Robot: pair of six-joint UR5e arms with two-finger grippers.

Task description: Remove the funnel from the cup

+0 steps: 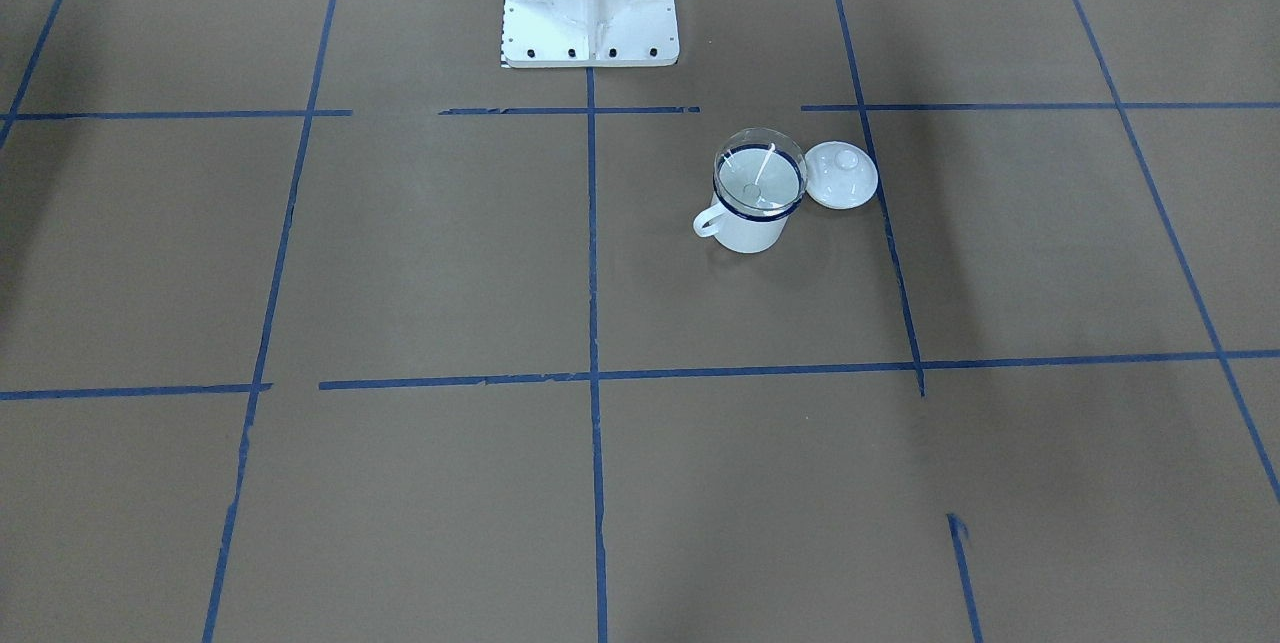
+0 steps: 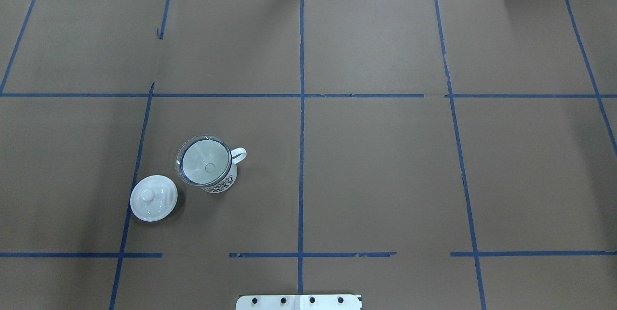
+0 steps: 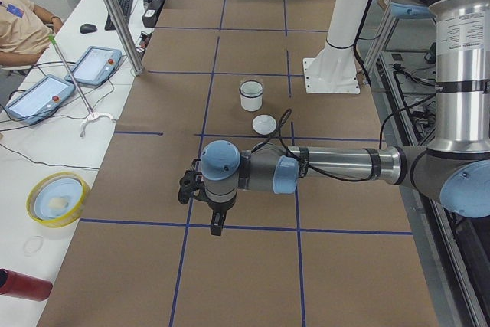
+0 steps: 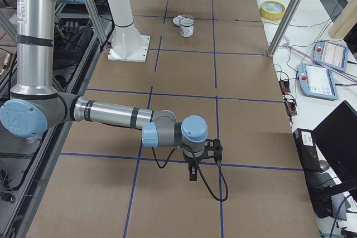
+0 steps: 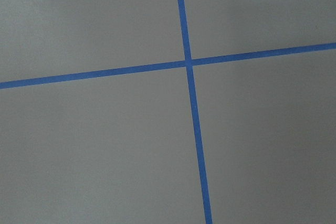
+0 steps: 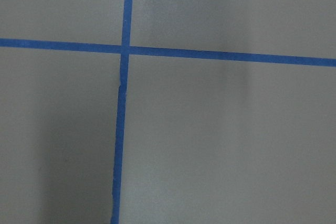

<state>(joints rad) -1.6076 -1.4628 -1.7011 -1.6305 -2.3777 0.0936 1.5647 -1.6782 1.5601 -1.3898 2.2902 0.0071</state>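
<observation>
**Funnel sits in cup, wide room around it**

Nearest the robot, the lid (image 2: 153,198) lies just beside the cup (image 2: 221,183), left of centre. The funnel (image 2: 202,164) rests upright in the cup, its bowl on the rim. Wide worktop (image 2: 385,180) lies between the cup and every edge. The left arm (image 3: 329,162) and right arm (image 4: 111,114) hang over tape crossings, well apart from the cup. Whether their jaws are released or clenched, I cannot tell.

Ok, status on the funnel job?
No contact: left hand and right hand far from cup, open or shut unclear. Clear funnel sits in cup. White lid beside cup, nothing over funnel.
</observation>
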